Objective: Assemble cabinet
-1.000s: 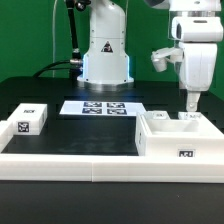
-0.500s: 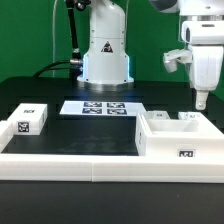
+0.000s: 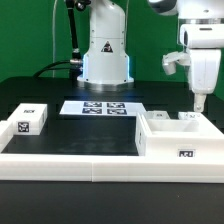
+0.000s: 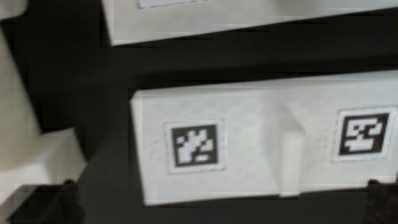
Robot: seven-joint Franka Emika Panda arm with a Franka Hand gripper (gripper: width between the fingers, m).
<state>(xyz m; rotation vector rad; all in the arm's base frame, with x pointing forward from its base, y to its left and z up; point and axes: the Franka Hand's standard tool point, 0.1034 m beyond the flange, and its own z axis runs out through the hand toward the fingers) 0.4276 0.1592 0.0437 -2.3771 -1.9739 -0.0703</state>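
Lowered slightly since 1 second earlier, the gripper [image 3: 200,103] hung spread and empty just behind the cabinet [image 3: 180,136] at 4 o'clock.

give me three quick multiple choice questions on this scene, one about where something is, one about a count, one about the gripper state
1. Where does the cabinet sit in the exterior view?
A. on that view's right
B. on that view's left
C. on the marker board

2. How many tags show on the marker board?
A. one
B. four
C. nine

3. What is the gripper doing?
A. clamping the small white block
B. shut and resting on the table
C. open, holding nothing, just behind the cabinet

Answers:
1. A, the big white box stands at that view's right, by the rail.
2. B, four dark squares sit in a grid.
3. C, its fingers hang just behind the box with nothing between them; the small white block lies far off.
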